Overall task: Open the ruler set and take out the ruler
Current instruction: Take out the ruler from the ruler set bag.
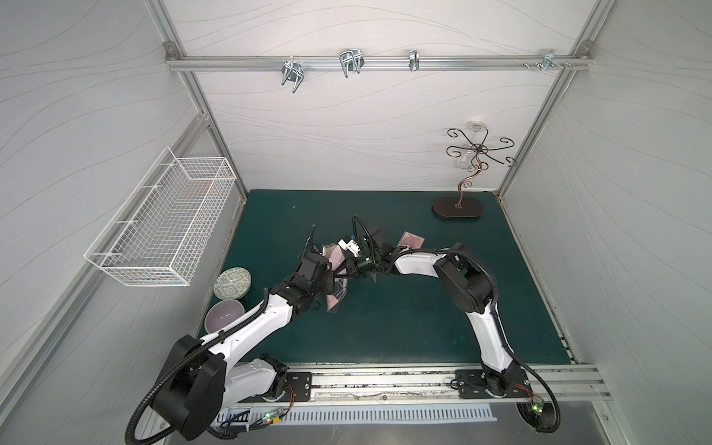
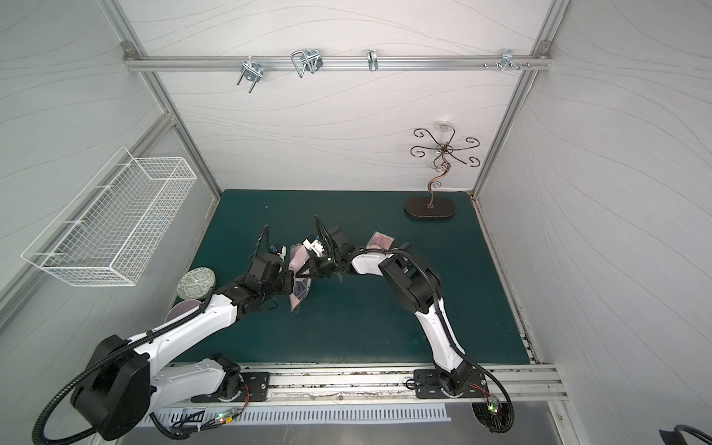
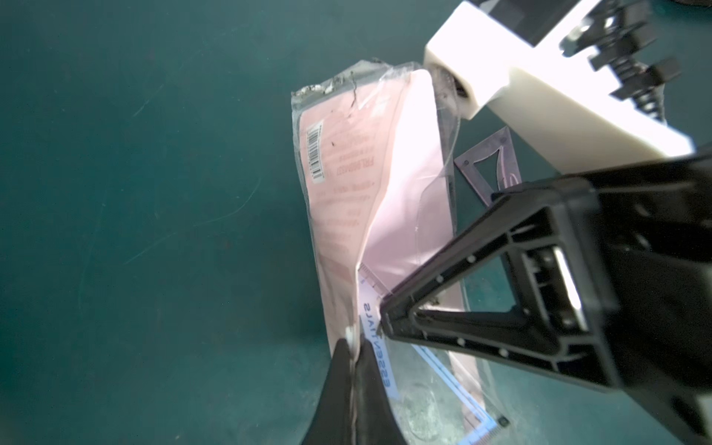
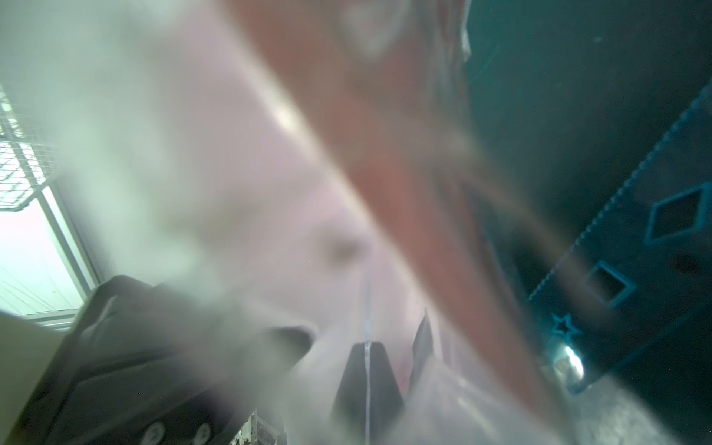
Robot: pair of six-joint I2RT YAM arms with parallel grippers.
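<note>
The ruler set [image 3: 346,185] is a clear plastic pouch with a pink card inside. It hangs above the green mat between both arms and shows in both top views [image 1: 333,254] [image 2: 298,256]. My left gripper [image 3: 352,346] [image 1: 334,279] is shut on the pouch's edge. My right gripper [image 3: 381,318] [image 4: 368,346] [image 2: 296,275] reaches in from the opposite side. It is shut on a thin, clear, blue-edged strip, the ruler [image 3: 379,358] [image 4: 368,308], at the pouch. Most of the right wrist view is blurred by pouch plastic.
A purplish set square [image 3: 487,165] and a see-through stencil piece [image 4: 655,246] lie on the mat, as does a pink card piece [image 1: 412,240]. A patterned bowl [image 1: 233,283] and a purple bowl [image 1: 224,316] sit left. A hook stand [image 1: 458,208] stands back right. A wire basket [image 1: 162,219] hangs on the left wall.
</note>
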